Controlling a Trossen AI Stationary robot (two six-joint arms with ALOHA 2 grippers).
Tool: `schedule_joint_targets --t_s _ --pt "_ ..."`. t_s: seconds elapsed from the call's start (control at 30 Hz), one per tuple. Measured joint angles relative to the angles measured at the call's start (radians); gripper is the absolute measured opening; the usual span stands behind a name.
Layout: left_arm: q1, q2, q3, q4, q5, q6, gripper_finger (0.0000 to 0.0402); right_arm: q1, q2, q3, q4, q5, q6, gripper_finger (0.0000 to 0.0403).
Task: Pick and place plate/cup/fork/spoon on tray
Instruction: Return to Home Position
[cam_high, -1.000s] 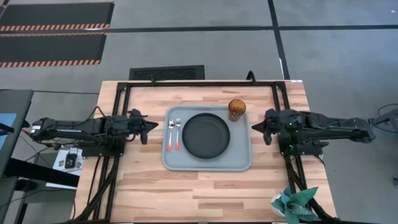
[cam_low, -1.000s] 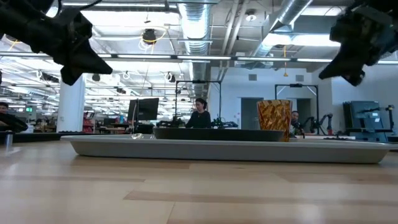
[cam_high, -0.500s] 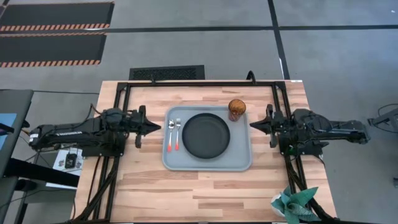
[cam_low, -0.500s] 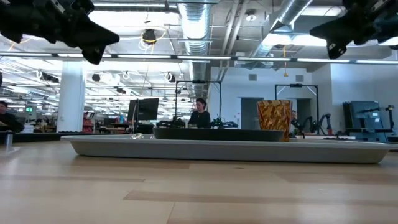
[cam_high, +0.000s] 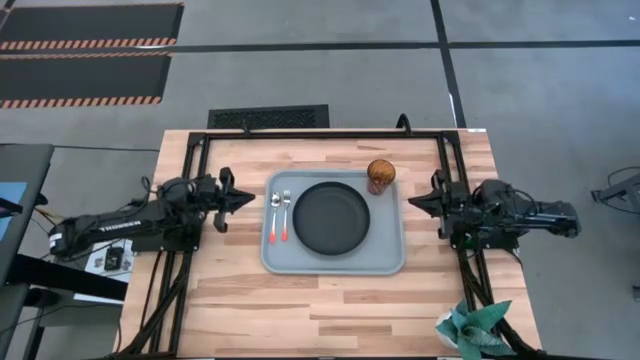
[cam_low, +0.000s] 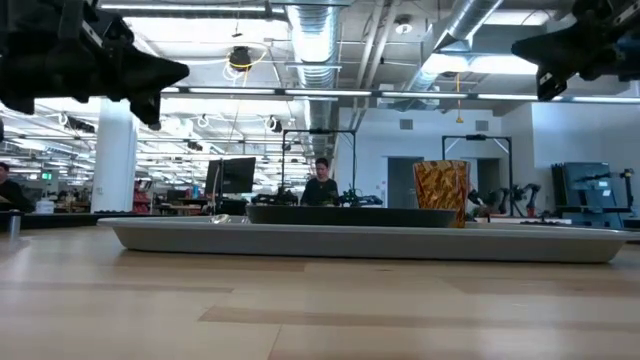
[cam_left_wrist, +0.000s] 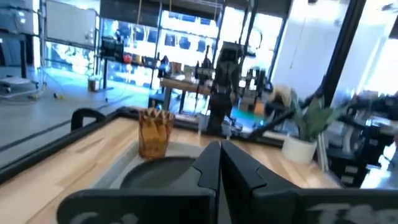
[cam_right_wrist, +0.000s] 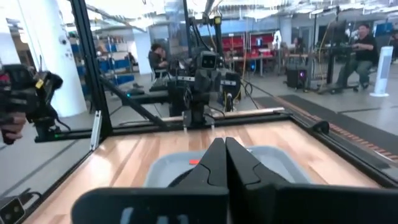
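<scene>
At the table's left side, your left gripper (cam_high: 243, 198) hangs with fingers pressed together, holding nothing. On the tray (cam_high: 335, 262), you have the fork (cam_high: 272, 216) and spoon (cam_high: 285, 215) side by side by the left rim, the plate (cam_high: 331, 217) at centre, and the cup (cam_high: 380, 176) in the far right corner, so nothing looks left to place. Your right gripper (cam_high: 415, 201), also pinched shut and empty, sits just off the tray's right edge. Both have bare wood around them for pulling back.

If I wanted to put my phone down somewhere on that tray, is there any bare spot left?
Yes: the tray is bare along its near edge below the plate. The left strip is crowded with fork and spoon; the cup fills the far right corner.
</scene>
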Motion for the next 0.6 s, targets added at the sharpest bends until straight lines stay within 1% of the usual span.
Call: schedule_joint_targets --t_s 0.07,0.17,0.3,0.43,0.53,0.6 --pt "0.0 -0.041 0.002 -0.045 -0.007 -0.003 0.0 0.0 -0.004 -0.013 -0.004 0.0 -0.003 0.0003" --pt "0.0 -0.09 0.002 -0.119 -0.019 0.035 0.0 0.0 -0.004 -0.014 -0.004 0.0 -0.013 0.0003" --pt "0.0 -0.188 0.002 -0.168 -0.054 0.056 0.0 0.0 -0.003 -0.013 0.003 0.003 -0.049 0.0003" --pt "0.0 -0.31 0.002 -0.31 -0.07 0.053 0.0 0.0 -0.003 -0.013 0.018 0.056 -0.072 0.0003" --pt "0.0 -0.319 0.002 -0.362 -0.071 0.042 0.0 -0.001 -0.003 -0.013 0.036 0.093 -0.095 0.0004" --pt "0.0 -0.316 0.002 -0.357 -0.071 0.045 0.0 -0.011 -0.002 -0.024 0.069 0.106 -0.108 0.0004"
